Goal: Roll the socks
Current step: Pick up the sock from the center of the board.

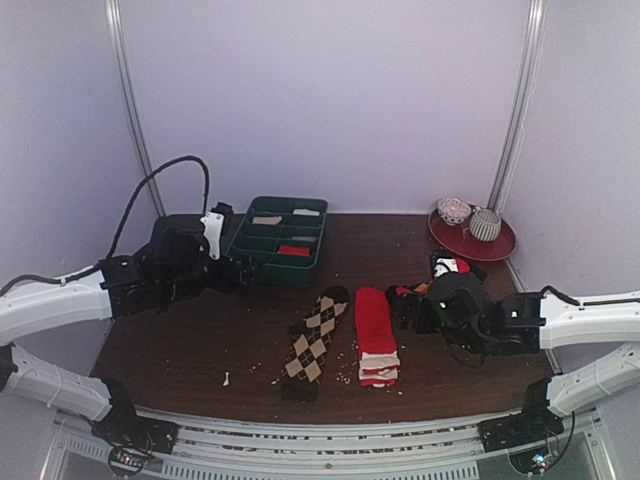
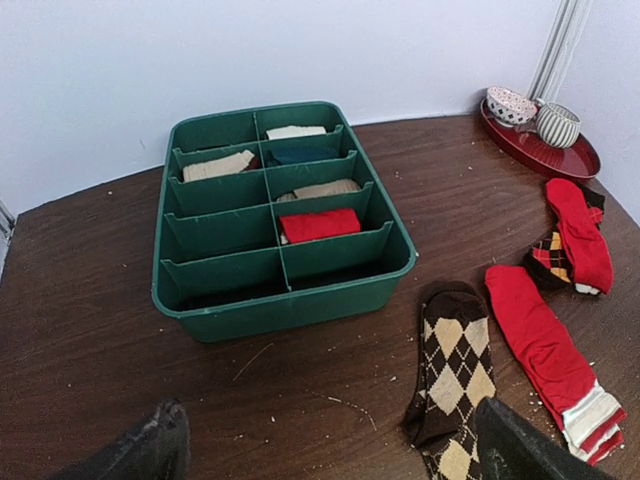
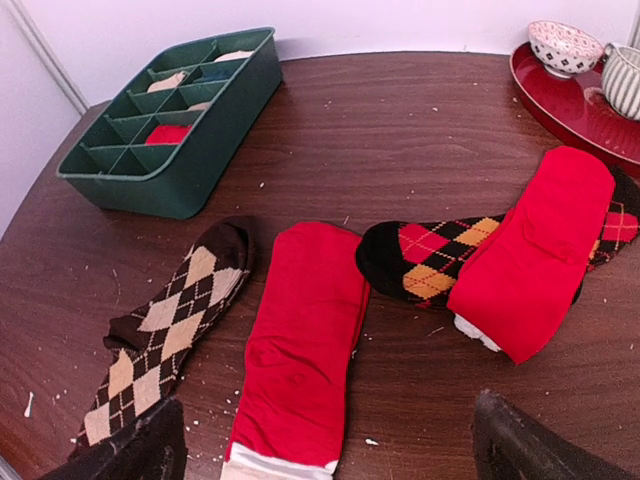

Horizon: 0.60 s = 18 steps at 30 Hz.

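Left hand (image 1: 245,270) and right hand (image 1: 405,306) are hanging released, empty. Red socks (image 1: 376,335) and brown argyle socks (image 1: 315,335) are lying side by side, lower centre, long axes up-frame — right hand sitting nearer, beside the red.

Red pair (image 1: 375,325), argyle pair (image 1: 315,338) flat, unrolled

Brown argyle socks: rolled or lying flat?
Flat, not rolled: the brown argyle socks lie stretched full length on the table, beside the red pair.

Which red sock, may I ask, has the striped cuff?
The red sock beside the brown argyle sock; the other red sock overlaps a black argyle sock.
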Motion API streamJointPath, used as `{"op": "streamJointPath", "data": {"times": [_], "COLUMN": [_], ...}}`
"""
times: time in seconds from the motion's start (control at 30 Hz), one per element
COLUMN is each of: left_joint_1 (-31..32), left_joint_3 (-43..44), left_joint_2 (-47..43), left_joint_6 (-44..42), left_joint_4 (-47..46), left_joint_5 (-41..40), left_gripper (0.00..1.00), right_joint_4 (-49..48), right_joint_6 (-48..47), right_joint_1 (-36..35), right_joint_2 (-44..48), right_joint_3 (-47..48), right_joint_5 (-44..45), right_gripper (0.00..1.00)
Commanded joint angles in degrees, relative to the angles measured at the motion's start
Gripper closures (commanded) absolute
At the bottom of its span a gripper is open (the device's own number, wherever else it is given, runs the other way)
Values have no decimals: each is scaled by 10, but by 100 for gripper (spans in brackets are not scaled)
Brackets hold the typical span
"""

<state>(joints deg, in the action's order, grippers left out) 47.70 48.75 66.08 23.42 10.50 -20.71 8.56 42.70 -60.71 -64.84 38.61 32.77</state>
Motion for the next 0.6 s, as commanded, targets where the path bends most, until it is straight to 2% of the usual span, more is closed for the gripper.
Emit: {"op": "streamJointPath", "data": {"times": [0.0,0.13,0.4,0.57], "left_joint_1": [-2,-2,-2,-2], "left_joint_3": [27,18,-40,-79], "left_joint_2": [13,2,-25,-8], "left_joint_6": [-14,-34,-50,-29], "left_joint_4": [-1,-12,-89,-110], "left_joint_5": [11,35,122,176], "left_gripper": [2,2,2,2], "right_joint_4": [-23,-37,-227,-354], "right_joint_6": [-120,-149,-294,-412], "right_joint_1": [2,2,2,-24], "right_joint_2": [1,21,40,13], "right_joint_3": [-7,-32,-167,-230], "right_joint_5": [-71,-105,-244,-367], "right_gripper": [0,0,1,12]}}
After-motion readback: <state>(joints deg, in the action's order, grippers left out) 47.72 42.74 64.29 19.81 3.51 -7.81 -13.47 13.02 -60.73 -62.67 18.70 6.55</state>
